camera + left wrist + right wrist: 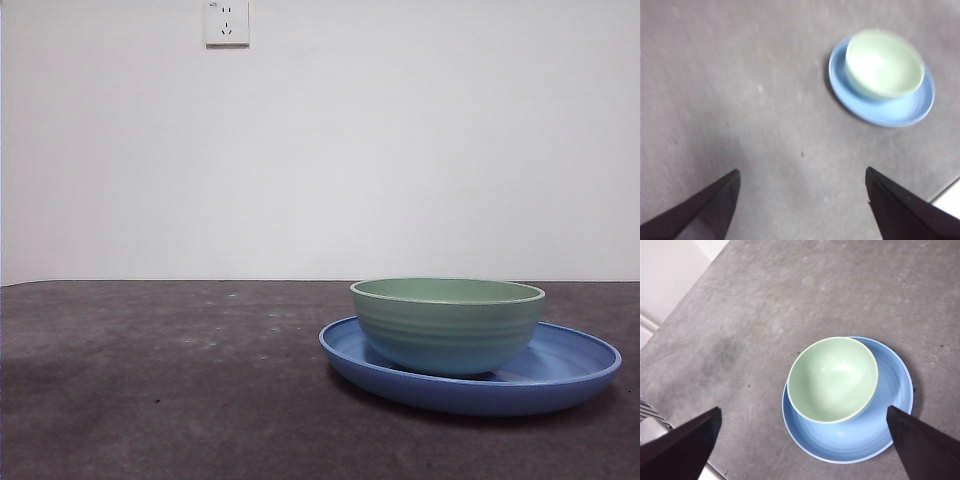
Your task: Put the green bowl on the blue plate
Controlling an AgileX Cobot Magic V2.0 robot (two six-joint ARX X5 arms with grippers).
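The right gripper [802, 447] is hanging above the table with its two black, wedge-shaped jaws spread wide and gripping nothing; the bowl and plate are lying below it, showing between the jaws in the right wrist view. The left gripper [800, 205] is likewise hanging spread and empty, looking down on bare table, with the dishes well off to one side (that picture is somewhat blurred).

The green bowl [447, 322] is sitting upright on the blue plate [565, 375], mouth facing straight up, pale mint with faint rings around its outside and a lighter rim. It is resting off centre on the plate, close to one edge, leaving a broad crescent of glossy blue showing. The plate is round, shallow and wider than the bowl, with a low raised rim.

Both are resting on a dark grey, matt, slightly mottled table [160, 380]. Behind it a plain white wall [400, 150] is carrying a white socket [227, 22].
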